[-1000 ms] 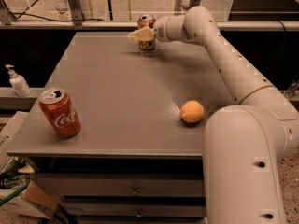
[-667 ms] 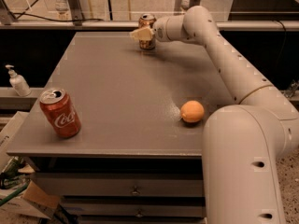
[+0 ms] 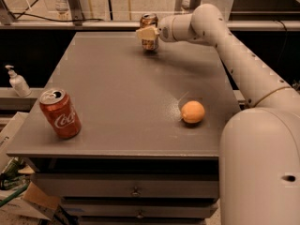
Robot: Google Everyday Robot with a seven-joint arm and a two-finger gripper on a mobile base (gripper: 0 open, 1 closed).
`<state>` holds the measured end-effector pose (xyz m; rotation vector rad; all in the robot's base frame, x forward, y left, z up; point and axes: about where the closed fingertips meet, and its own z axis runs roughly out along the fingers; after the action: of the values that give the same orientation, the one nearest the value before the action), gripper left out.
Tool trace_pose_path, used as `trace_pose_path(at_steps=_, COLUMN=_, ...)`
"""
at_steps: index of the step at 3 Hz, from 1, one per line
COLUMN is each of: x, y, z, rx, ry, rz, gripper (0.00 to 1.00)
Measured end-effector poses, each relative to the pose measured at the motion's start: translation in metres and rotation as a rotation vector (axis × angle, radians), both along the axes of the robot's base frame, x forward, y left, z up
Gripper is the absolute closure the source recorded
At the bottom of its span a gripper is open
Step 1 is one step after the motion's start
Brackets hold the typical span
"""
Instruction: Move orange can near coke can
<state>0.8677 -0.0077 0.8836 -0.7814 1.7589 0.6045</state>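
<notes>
The orange can (image 3: 149,22) stands at the far edge of the grey table (image 3: 122,88), orange-brown with a silver top. My gripper (image 3: 148,33) reaches in from the right and is shut on the orange can, with one pale finger (image 3: 145,33) across its front. I cannot tell whether the can rests on the table or hangs just above it. The coke can (image 3: 60,115), red with white script and an open silver top, stands upright near the table's front left corner, far from the gripper.
A round orange fruit (image 3: 192,112) lies on the right side of the table, near the front. A white soap dispenser (image 3: 18,82) stands on a ledge left of the table. My arm (image 3: 243,64) runs along the table's right side. A rail (image 3: 93,25) crosses behind the table.
The gripper and the orange can have shifted very slightly to the right. The coke can and the orange fruit have not moved.
</notes>
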Motion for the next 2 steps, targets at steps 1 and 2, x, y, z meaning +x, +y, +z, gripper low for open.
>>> trace_pose_path(at_steps=1, x=-0.163, y=0.012, z=0.059, rx=0.105, ry=-0.026, rz=0.238, gripper=1.0)
trace_pose_path(at_steps=2, x=-0.211, y=0.011, z=0.073, rx=0.125, ry=-0.027, rz=0.299, gripper=1.0)
